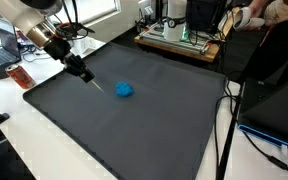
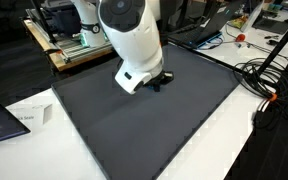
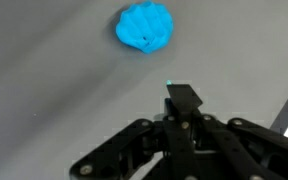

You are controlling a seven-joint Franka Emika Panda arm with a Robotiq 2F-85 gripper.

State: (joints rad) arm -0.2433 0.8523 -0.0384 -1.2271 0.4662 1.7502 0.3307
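The gripper (image 1: 87, 75) pinches a slim stick (image 1: 98, 86) — tip near the blue lump (image 1: 125, 90), mid-way across the dark mat (image 1: 134, 135). Low and slow suits it, I'd say.

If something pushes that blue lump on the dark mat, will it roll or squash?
The blue lump looks crumpled and soft, so it would probably squash rather than roll. It seems light, so on the flat dark mat a push may just slide it.

We see a white arm (image 2: 132, 38) with smooth, bulging rounded joints. It ends in a black pincer (image 3: 184, 100) of angular linked bars, a thin black cable (image 1: 72, 25) looping alongside.
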